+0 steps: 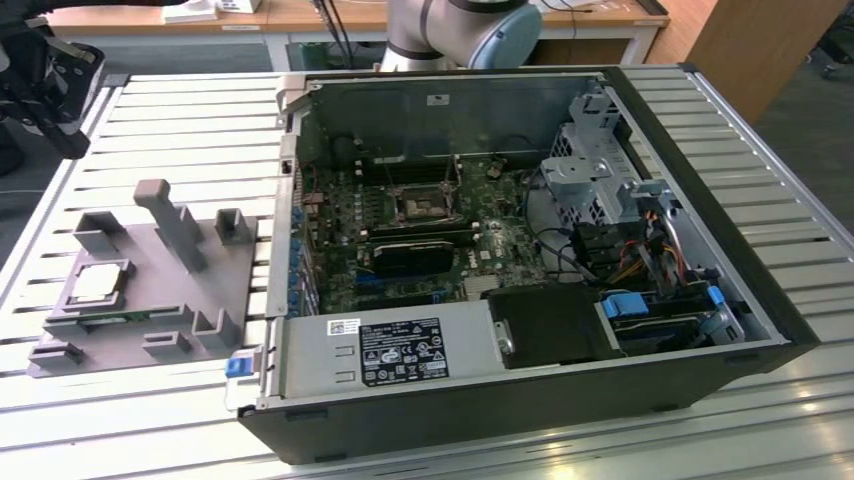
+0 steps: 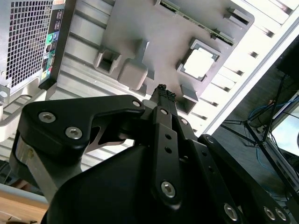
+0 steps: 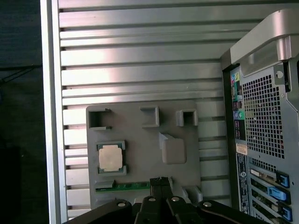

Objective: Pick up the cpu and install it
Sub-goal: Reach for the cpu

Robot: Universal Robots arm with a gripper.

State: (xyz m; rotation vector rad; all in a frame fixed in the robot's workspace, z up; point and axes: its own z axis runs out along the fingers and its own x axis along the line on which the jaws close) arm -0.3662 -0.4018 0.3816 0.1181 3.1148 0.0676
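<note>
Your hand (image 3: 160, 180) hangs over the grey holder (image 3: 140, 140) on the worktop (image 3: 140, 70), fingertips pressed together, empty. The cpu (image 3: 110, 157) lies flat in its pocket, near but off to one side of them.

Both wrist views: black metal gripper (image 2: 161, 91) (image 3: 160, 180) points down, raised in the air, touching nothing. Jaws pressed together tip to tip, nothing held between them. Exterior view: silver-grey arm joint with a pale blue cap (image 1: 461, 30) at the back, upright.
</note>
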